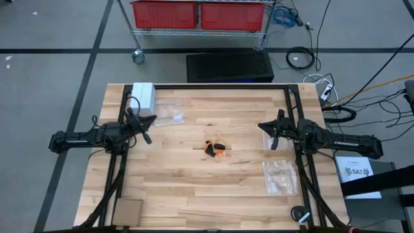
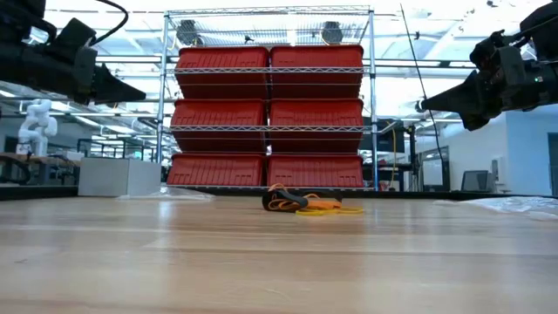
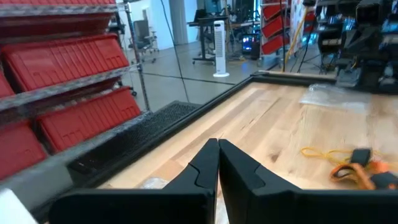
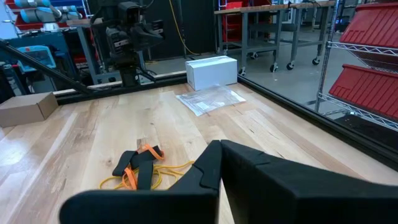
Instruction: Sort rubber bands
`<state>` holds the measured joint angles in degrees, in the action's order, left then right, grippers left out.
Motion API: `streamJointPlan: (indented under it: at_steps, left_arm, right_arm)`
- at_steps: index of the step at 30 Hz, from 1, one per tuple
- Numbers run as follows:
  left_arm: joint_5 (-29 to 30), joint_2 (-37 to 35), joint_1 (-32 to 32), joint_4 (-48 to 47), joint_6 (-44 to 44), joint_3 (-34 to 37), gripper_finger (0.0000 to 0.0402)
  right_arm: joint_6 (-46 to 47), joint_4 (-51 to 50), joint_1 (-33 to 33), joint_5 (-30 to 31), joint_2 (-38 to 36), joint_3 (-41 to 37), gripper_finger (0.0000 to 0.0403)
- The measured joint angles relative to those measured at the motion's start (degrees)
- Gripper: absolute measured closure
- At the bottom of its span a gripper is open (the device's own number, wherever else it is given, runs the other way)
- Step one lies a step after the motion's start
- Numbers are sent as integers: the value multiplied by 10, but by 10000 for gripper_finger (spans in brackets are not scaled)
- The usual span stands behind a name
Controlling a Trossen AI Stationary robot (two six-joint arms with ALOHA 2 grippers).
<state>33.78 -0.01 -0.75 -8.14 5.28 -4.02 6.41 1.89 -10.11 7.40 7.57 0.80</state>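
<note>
Closest to the lens in the low view is bare wood table (image 2: 261,262), then the rubber bands (image 2: 301,205) in one small heap further back, black and orange loops tangled w/ a thin yellow-orange strand trailing off to one side. From above, the heap sits near the table's middle, roughly between the two arms and well apart from both. Left gripper (image 1: 150,123) hangs above the table on the left side, fingers pressed together tip to tip, nothing held; its wrist cam shows the two dark fingers (image 3: 202,171) meeting in a point, w/ the bands ahead on the wood. Right gripper (image 1: 262,126) hangs over the right side, also fully closed and empty, fingertips aimed toward the centre; its own cam shows the bands ahead of its tips. Both sit up off the table surface in the low view. A white box (image 1: 143,96) stands at the far left corner, w/ a clear plastic bag (image 1: 169,114) flat just beside it, near the left gripper. Another clear bag (image 1: 280,177) lies on the right side, nearer the front edge. A small cardboard box (image 1: 128,211) rests at the front left corner. Behind the table, a wire rack w/ red bins (image 2: 268,118).
</note>
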Motion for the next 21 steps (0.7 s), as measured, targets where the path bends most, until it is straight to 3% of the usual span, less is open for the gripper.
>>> streamJointPlan:
  at_steps: [13, 17, 21]
  left_arm:
    - [-11, 0, 0, 44, 26, 0, 382]
    - [-79, 16, 0, 67, 4, 0, 384]
    - [-110, 83, 0, 61, -33, 0, 396]
  right_arm:
    - [0, 0, 0, 0, 0, 0, 403]
    - [0, 0, 0, 0, 0, 0, 403]
    - [0, 0, 0, 0, 0, 0, 403]
